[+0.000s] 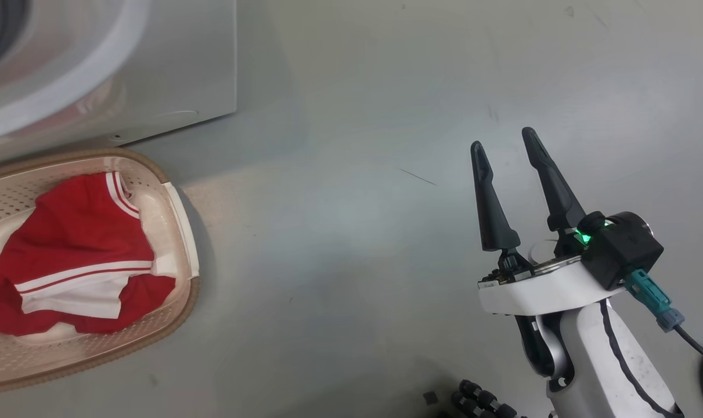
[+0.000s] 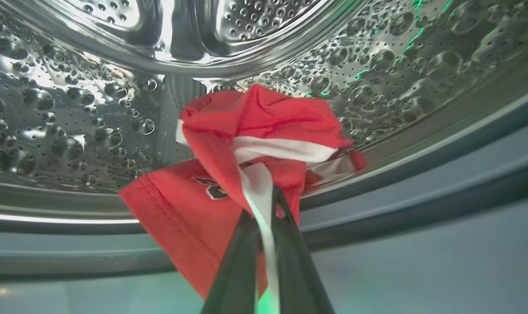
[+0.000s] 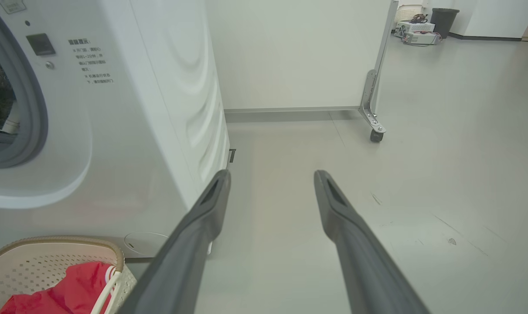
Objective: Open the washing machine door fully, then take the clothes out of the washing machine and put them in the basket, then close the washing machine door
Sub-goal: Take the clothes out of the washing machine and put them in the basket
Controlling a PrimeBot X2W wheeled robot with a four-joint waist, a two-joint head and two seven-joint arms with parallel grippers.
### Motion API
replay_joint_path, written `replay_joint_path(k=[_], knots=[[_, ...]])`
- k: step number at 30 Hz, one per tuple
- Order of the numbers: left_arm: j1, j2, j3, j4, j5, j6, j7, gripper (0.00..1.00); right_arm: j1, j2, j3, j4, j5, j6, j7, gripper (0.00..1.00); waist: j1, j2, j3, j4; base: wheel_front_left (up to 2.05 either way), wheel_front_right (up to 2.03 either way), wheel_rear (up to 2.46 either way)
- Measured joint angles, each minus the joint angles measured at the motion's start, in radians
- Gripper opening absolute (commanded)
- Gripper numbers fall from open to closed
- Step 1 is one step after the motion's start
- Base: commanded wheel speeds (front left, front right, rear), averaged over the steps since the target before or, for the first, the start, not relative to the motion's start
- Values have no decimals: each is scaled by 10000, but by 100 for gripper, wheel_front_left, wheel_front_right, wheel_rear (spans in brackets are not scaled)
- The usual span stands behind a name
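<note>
In the drum, left claw clamps red garment, lengthwise along its fingers; right claw apart.

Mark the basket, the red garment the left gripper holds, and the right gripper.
basket (image 1: 195, 299), head view, brown rim, right side.
red garment (image 2: 264, 113), left wrist view, top red fold.
right gripper (image 1: 503, 138), head view, midway between its open fingertips.

The right gripper holds its two dark fingers spread wide, just off the front corner of the white washing machine. The machine's grey door seal curves around a dark opening. At the foot of the washing machine sits a cream perforated basket holding a red garment. Beyond the washing machine, a white wheeled partition stands on the pale grey floor.
</note>
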Motion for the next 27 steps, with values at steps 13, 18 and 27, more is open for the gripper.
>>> replay_joint_path(k=[13, 18, 27], knots=[[1161, -539, -1200, -385, -284, 0, -1116, 0, -24, -23, -533, 299, -353, 104, 0, 100, 0, 0, -750, 850, 0, 0, 0], [1608, -587, -1636, -635, -355, 0, -1569, 0, -15, -132, -671, 428, -443, 184, 0, 100, 0, 0, -1113, 1259, 0, 0, 0], [2731, -828, -2403, -1141, -548, 0, -2449, 0, 166, -213, -918, 669, -510, 280, 0, 100, 0, 0, -1817, 2027, 0, 0, 0]])
